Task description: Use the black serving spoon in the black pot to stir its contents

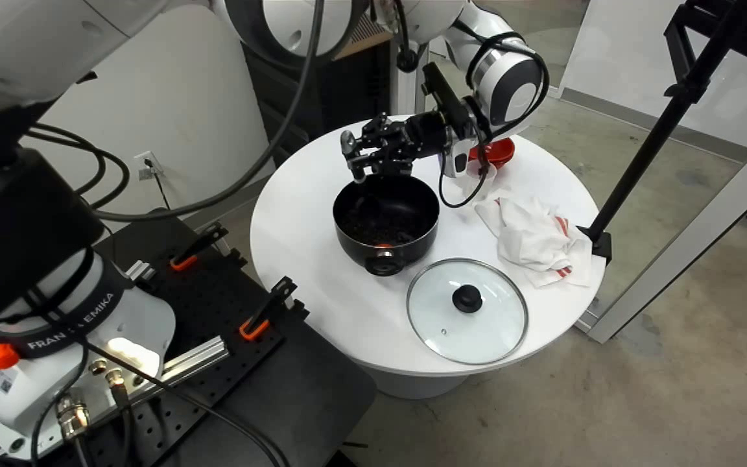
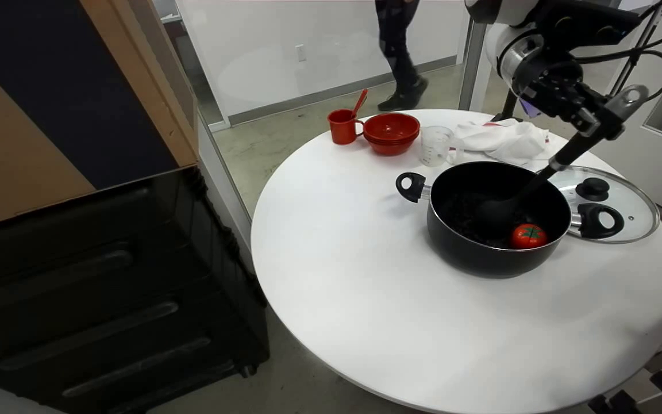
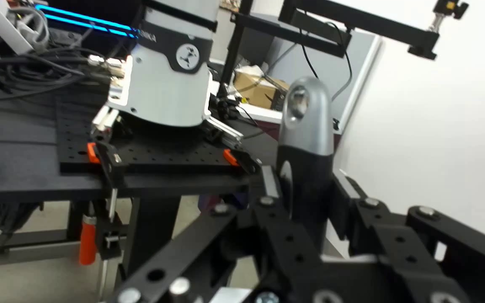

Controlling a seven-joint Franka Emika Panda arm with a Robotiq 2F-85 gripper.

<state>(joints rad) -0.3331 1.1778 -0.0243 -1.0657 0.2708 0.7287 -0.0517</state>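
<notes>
Fingers (image 3: 270, 187) gripping black spoon (image 2: 575, 150), silver-ended, apparently rounded bowl (image 2: 495, 213) in pot (image 2: 486, 260)

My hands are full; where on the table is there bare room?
Bare table runs from the pot toward the black cabinet and the robot's bench, and up to the red mug. Crowded: the stretch of bowls, measuring cup, towel and lid. The hand holds the spoon in the pot.
</notes>
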